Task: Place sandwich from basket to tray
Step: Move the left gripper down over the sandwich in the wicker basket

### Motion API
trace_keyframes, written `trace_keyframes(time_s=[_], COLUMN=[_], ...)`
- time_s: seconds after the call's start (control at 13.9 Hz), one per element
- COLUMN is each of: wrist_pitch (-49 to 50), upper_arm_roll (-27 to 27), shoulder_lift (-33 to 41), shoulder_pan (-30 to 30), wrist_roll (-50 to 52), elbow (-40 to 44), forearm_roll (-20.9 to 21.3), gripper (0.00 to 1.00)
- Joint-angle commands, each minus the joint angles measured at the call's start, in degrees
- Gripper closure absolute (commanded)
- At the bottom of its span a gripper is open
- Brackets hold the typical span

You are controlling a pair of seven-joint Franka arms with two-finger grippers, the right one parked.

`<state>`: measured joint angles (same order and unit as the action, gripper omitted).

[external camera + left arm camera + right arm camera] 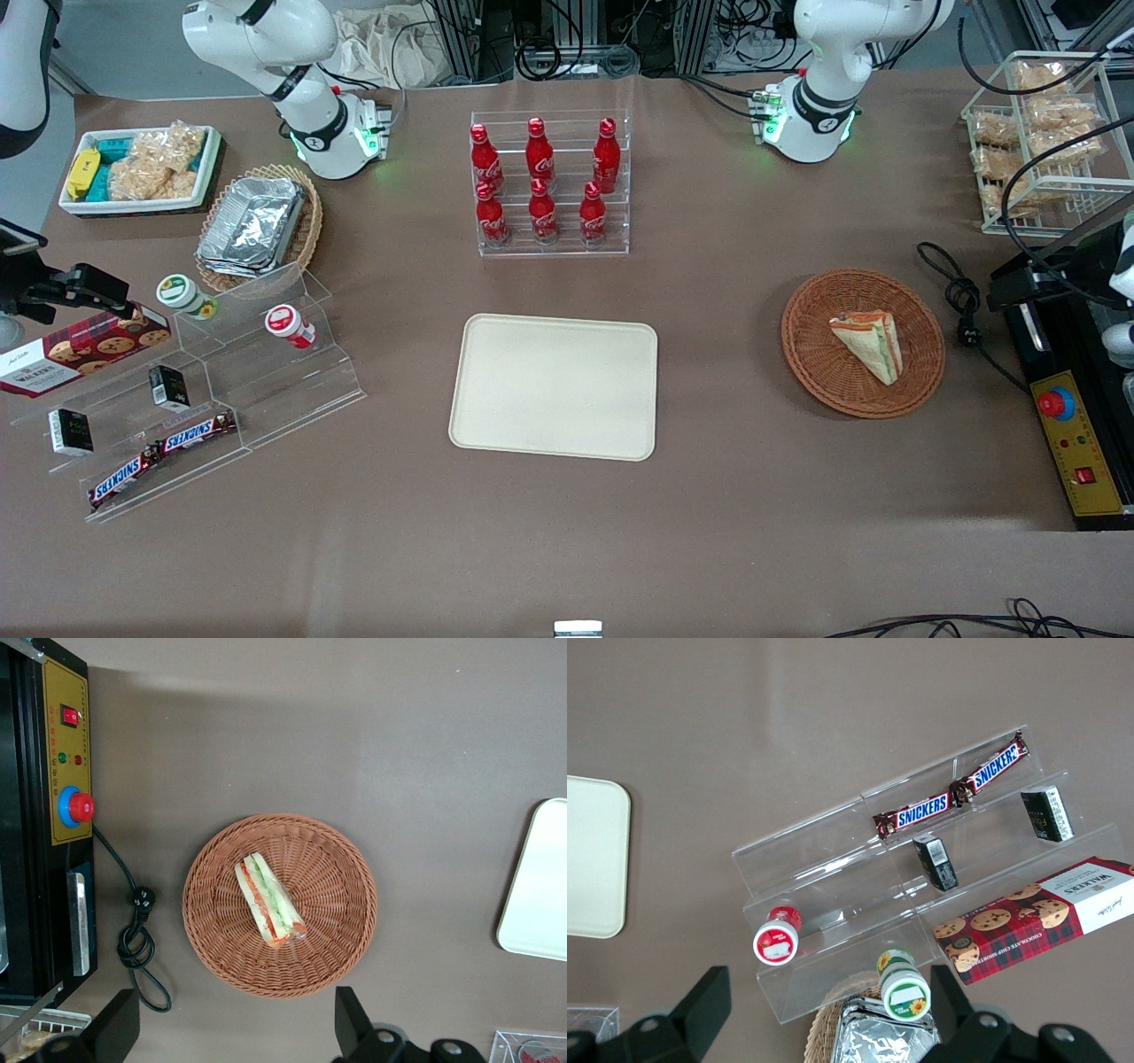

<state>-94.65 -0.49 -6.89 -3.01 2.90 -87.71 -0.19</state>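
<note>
Six cola bottles (542, 182) in clear rack (551, 244)

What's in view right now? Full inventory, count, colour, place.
sandwich: 1, pale bread, green/orange/red filling, in the basket
basket: 1, reddish-brown wicker, toward the working arm's end
tray: 1, cream, mid-table, nothing on it
Coca-Cola bottles: 6, red, in a clear rack farther from the front camera than the tray
foil containers: stacked, silver, in a tan oval basket
Snickers bars: 2, on the clear stepped stand, parked arm's end
Walkers cookie box: 1, red, on that stand
white bin: 1, snack packs inside
wire rack: 1, white, bagged snacks
control box: 1, black/yellow, red button
gripper: 1, black, open, above the basket
</note>
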Motion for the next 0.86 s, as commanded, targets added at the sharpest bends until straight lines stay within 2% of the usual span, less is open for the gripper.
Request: trace_keyframes(time_s=[0.0, 0.29, 0.43, 0.58, 0.79], wrist_pitch=[1.39, 1.49, 0.35, -4.64, -14.56], upper_arm_roll=[0.13, 0.13, 0.22, 0.22, 0.31], shoulder_lift=[-0.14, -0.75, -0.84, -0.41, -0.05], shoulder_pan=[0.82, 0.82, 0.82, 0.73, 0.47], wrist_roll=[3.31, 11.57, 22.17, 32.3, 37.52], elbow=[1.22, -0.87, -3.51, -9.03, -18.17], forearm_roll=[-0.69, -0.25, -0.08, -0.52, -0.34], gripper=[0.01, 0.01, 0.01, 0.01, 0.01])
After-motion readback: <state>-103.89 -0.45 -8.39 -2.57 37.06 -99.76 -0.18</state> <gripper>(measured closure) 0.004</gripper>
